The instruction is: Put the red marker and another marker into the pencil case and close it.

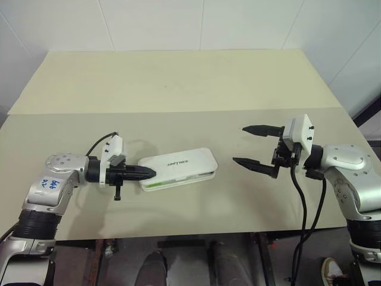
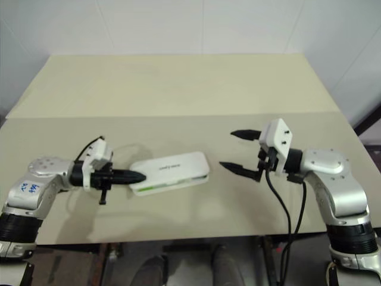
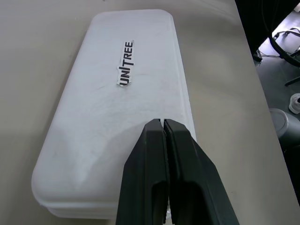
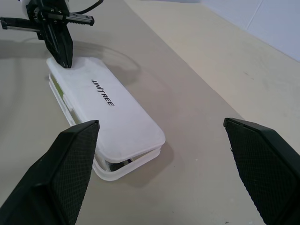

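The white pencil case (image 1: 178,165) with "UNITREE" lettering lies on the table between my two arms. Its lid is down, with a narrow gap left between lid and base at the end toward my right arm (image 4: 126,164). My left gripper (image 1: 149,173) is shut, and its tips rest on the lid's left end (image 3: 163,123). A green streak (image 1: 159,185) shows through the case's front edge; I cannot tell whether it is another marker. The red marker is hidden. My right gripper (image 1: 240,144) hangs open above the table, a short way right of the case, holding nothing.
The beige table (image 1: 178,89) stretches far behind the case, with a seam across its middle. Its front edge (image 1: 196,233) runs close below both arms. Black cables (image 1: 300,202) hang from my right wrist.
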`<action>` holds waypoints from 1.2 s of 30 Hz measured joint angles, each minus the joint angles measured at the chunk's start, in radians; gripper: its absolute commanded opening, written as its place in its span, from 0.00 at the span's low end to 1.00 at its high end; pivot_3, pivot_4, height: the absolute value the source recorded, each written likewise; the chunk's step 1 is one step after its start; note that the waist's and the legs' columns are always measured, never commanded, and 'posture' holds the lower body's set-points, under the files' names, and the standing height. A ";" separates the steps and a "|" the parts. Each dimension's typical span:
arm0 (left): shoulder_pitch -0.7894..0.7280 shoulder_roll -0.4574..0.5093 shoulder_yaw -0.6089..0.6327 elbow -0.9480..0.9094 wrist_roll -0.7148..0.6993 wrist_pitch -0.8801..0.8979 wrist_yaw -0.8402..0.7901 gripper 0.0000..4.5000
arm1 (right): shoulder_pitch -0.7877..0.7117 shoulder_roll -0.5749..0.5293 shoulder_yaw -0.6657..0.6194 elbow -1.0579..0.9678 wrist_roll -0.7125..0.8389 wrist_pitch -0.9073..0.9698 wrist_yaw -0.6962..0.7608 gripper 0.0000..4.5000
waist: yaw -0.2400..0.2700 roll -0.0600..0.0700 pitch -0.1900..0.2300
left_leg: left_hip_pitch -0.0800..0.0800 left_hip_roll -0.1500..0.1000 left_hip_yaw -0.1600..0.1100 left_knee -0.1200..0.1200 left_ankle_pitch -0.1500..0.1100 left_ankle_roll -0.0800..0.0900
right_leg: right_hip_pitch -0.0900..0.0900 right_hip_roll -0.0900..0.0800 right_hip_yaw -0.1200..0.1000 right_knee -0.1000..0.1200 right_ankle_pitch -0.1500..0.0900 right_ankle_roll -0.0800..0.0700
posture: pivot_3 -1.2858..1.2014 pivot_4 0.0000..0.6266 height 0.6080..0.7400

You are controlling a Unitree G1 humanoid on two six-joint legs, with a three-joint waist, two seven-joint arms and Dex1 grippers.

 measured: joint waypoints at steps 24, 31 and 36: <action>-0.043 -0.061 -0.100 -0.043 0.048 0.074 0.066 0.00 | 0.037 0.061 0.002 -0.039 -0.001 -0.017 -0.071 1.00 | 0.001 0.000 0.000 | 0.001 0.000 0.000 0.001 0.000 0.000 | 0.001 0.000 0.000 0.001 0.000 0.000 | 0.52 0.24 1.00; -0.044 -0.075 -0.096 -0.021 0.059 0.038 0.111 0.00 | 0.038 0.061 0.002 -0.040 -0.001 -0.017 -0.071 1.00 | 0.001 0.000 -0.001 | 0.003 0.000 0.000 0.001 0.001 0.000 | 0.002 0.000 0.000 0.001 0.000 0.000 | 0.52 0.24 1.00; -0.037 -0.077 -0.082 -0.023 0.056 0.028 0.118 0.00 | 0.038 0.061 0.003 -0.040 -0.001 -0.017 -0.070 1.00 | 0.000 0.000 -0.001 | 0.003 0.000 0.000 0.001 0.001 0.001 | 0.002 0.000 0.000 0.001 0.001 -0.001 | 0.52 0.24 1.00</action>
